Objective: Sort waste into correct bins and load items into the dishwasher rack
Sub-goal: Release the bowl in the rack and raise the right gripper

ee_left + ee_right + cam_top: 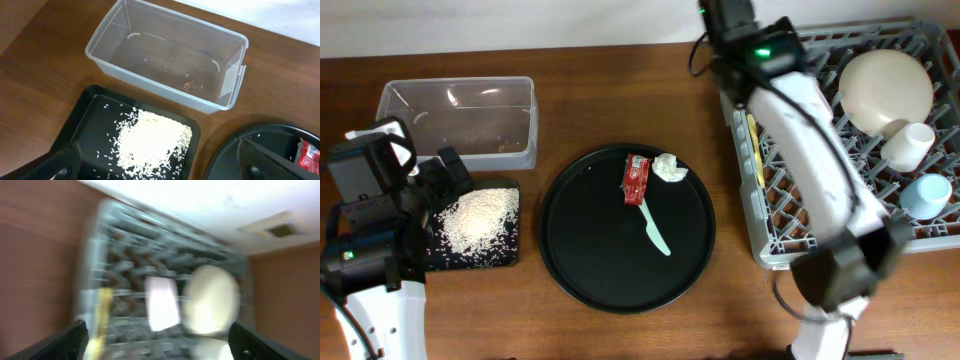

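My left gripper (160,167) hangs open over the black tray (95,115), which holds the rice heap (152,142); nothing is between its fingers. The clear tub (165,55) stands just behind. The red wrapper (636,178), paper wad (669,168) and mint-green knife (655,230) lie on the round tray (570,250). In the blurred right wrist view my right gripper (160,342) is open and empty above the rack (770,250), which holds the yellow spoon (752,135), cream bowl (886,88), white cup (908,145) and light-blue cup (926,192).
The right arm (800,130) stretches raised along the rack's left side towards the back edge of the table. The clear tub has a few brown crumbs on its floor. Bare wooden table shows between the trays and in front of them.
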Controlling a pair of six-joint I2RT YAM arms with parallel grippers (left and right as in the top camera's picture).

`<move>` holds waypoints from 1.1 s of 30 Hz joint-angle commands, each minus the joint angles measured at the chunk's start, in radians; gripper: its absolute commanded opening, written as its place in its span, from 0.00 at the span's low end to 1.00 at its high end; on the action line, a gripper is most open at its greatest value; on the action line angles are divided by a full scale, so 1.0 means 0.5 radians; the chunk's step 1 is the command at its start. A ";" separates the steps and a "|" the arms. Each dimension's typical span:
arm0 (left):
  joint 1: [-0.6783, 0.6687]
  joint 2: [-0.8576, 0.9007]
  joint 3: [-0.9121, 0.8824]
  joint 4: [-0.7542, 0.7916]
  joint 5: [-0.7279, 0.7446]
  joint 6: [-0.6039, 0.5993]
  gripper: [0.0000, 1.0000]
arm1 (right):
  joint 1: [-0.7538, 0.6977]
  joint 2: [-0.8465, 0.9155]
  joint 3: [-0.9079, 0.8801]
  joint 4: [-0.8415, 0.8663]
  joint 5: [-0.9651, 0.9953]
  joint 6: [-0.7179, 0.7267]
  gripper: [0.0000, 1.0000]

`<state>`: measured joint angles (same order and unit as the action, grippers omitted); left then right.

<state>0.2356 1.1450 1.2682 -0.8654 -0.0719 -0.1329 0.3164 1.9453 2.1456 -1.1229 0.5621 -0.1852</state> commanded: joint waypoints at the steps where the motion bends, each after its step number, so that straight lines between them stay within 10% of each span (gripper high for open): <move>1: 0.010 -0.009 0.034 0.006 -0.008 -0.024 0.99 | -0.003 -0.072 0.011 -0.132 -0.967 0.239 0.93; 8: 0.010 -0.009 0.034 0.006 -0.008 -0.024 0.99 | -0.005 -0.038 0.008 -0.316 -1.781 0.240 0.98; 23: 0.010 -0.009 0.034 0.006 -0.008 -0.024 0.99 | -0.005 0.008 -0.002 -0.507 -1.589 0.464 0.98; 33: 0.010 -0.009 0.034 0.006 -0.008 -0.024 0.99 | 0.163 0.479 -0.054 -0.562 -1.683 0.462 0.80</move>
<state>0.2356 1.1450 1.2682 -0.8650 -0.0715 -0.1329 0.3347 2.1098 2.1349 -1.3998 -0.2535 0.0444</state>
